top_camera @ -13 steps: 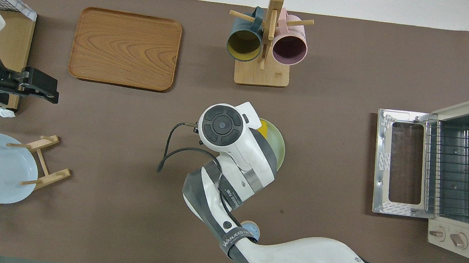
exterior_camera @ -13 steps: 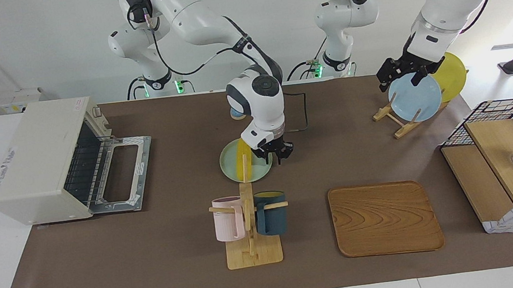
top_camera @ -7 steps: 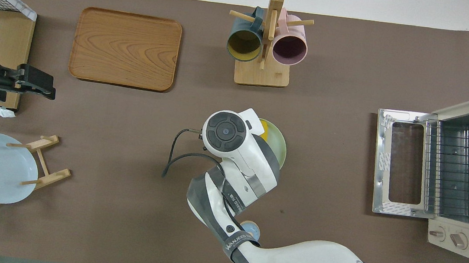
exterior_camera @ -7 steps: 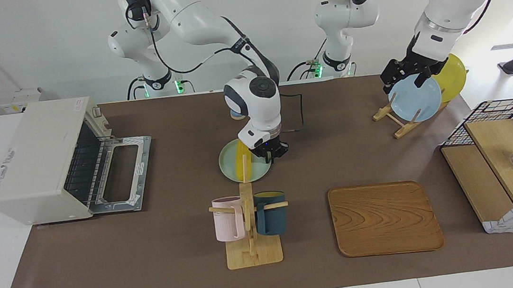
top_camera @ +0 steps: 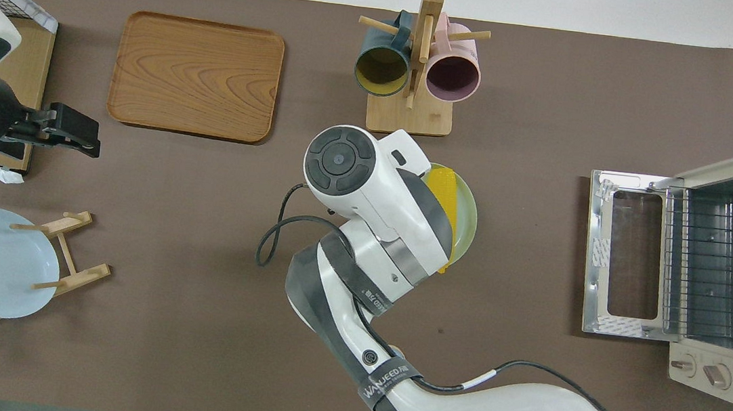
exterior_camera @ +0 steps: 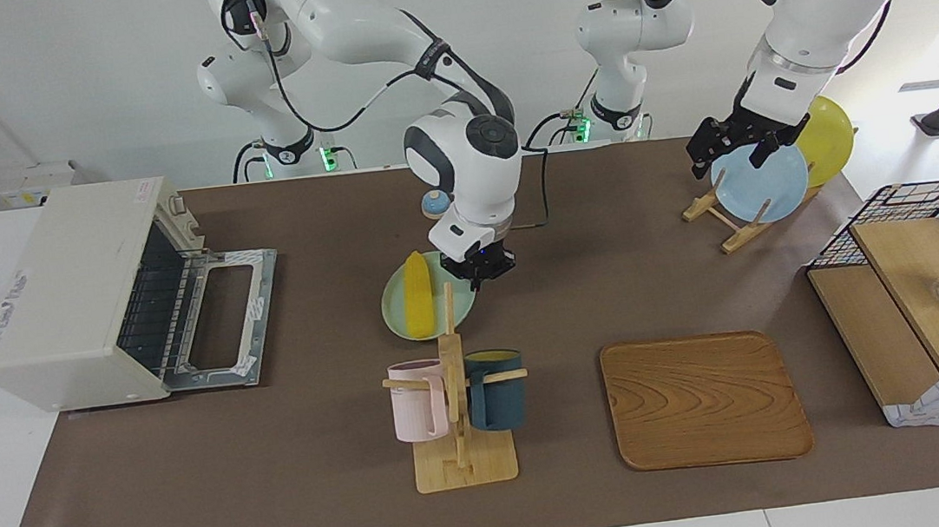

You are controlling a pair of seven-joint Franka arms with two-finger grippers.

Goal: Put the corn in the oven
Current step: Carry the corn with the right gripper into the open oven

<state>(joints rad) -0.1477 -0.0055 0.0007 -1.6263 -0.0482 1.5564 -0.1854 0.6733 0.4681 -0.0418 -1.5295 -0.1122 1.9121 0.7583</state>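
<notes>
The yellow corn [exterior_camera: 416,297] lies on a pale green plate [exterior_camera: 406,327] in the middle of the table, nearer to the robots than the mug rack. In the overhead view the corn [top_camera: 444,190] and plate [top_camera: 467,219] are partly hidden under the right arm. My right gripper [exterior_camera: 477,273] is low at the plate's rim toward the left arm's end and looks shut on it. The cream oven [exterior_camera: 62,289] stands at the right arm's end with its door [exterior_camera: 222,317] dropped open. My left gripper [exterior_camera: 730,150] is open and empty, up over the plate rack.
A mug rack [exterior_camera: 456,404] with a pink and a dark blue mug stands just beside the plate. A wooden tray [exterior_camera: 702,400], a wire-and-wood basket box [exterior_camera: 920,312] and a rack with a blue plate [exterior_camera: 762,185] and a yellow plate lie toward the left arm's end.
My right gripper closed in on the plate's rim and shifted toward the oven's end; the plate and corn moved with it. My left gripper shifted slightly.
</notes>
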